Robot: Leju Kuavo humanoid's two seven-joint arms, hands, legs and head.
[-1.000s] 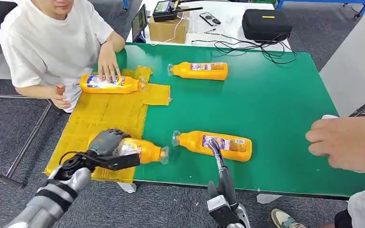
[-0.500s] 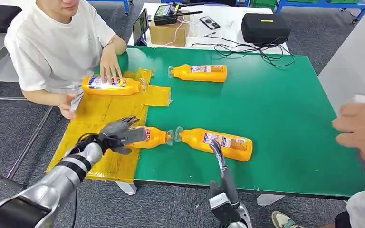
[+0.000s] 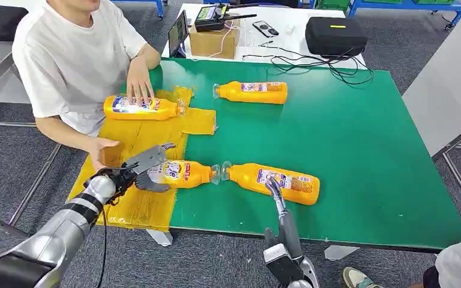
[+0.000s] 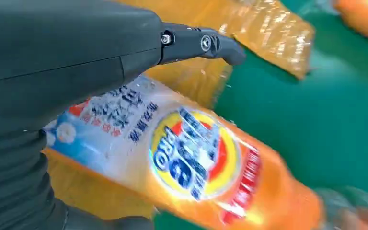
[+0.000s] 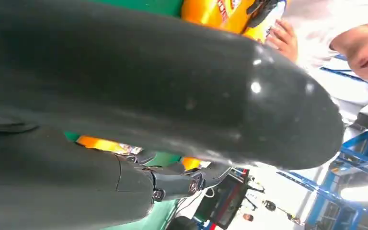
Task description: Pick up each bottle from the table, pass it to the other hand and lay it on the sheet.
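Note:
An orange bottle lies on its side across the edge of the yellow sheet, cap toward the green table. My left hand is at its base, fingers spread above and below it; in the left wrist view a straight finger stands off the bottle's label. A second orange bottle lies cap to cap with it on the table. My right hand points up at its near side, fingers straight, holding nothing. A third bottle lies on the sheet, and another farther back on the table.
A seated person in a white shirt rests one hand on the far sheet bottle and the other hand on the sheet close to my left hand. A black case, cables and a cardboard box stand behind the table.
My left hand carried its bottle forward, laid it across the sheet's edge and spread its fingers. Another person's hand at the right has left the picture. The seated person's near hand moved onto the sheet.

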